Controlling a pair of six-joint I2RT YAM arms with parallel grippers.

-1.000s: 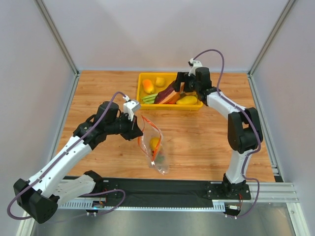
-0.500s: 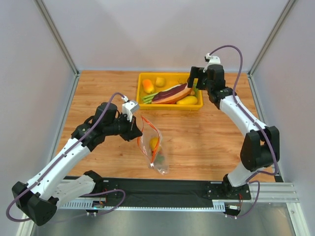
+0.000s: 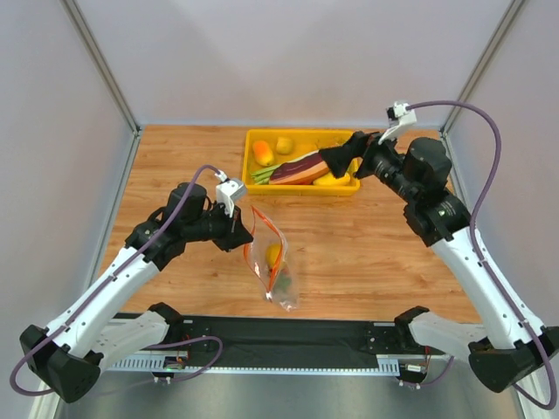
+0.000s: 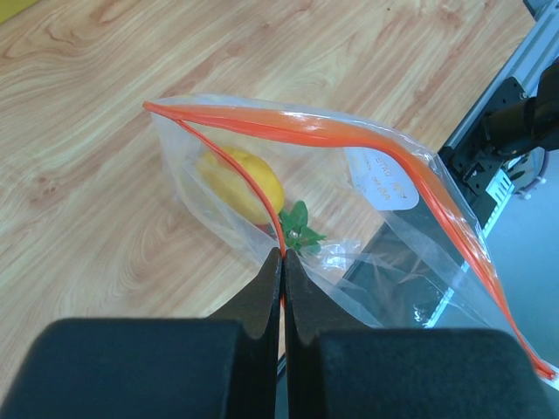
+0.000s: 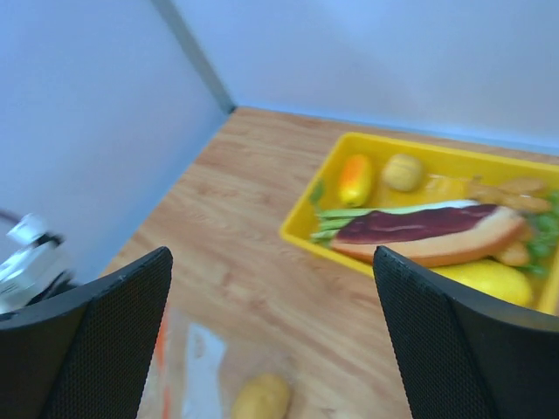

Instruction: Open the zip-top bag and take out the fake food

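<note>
The left claw (image 4: pixel 281 266) is pinched tight on one lip of the zip-top bag (image 3: pixel 272 262), at its red-orange zip strip (image 4: pixel 349 131). It holds that side up off the table (image 3: pixel 175 148) so the mouth gapes over the yellow fruit (image 4: pixel 246 185) and a green leafy bit (image 4: pixel 300 230) inside. The right claw (image 5: pixel 271 262) hangs spread wide and empty near the yellow tray (image 3: pixel 301 132), where the maroon meat slice (image 3: pixel 303 166) lies, and looks free to reach in next.
</note>
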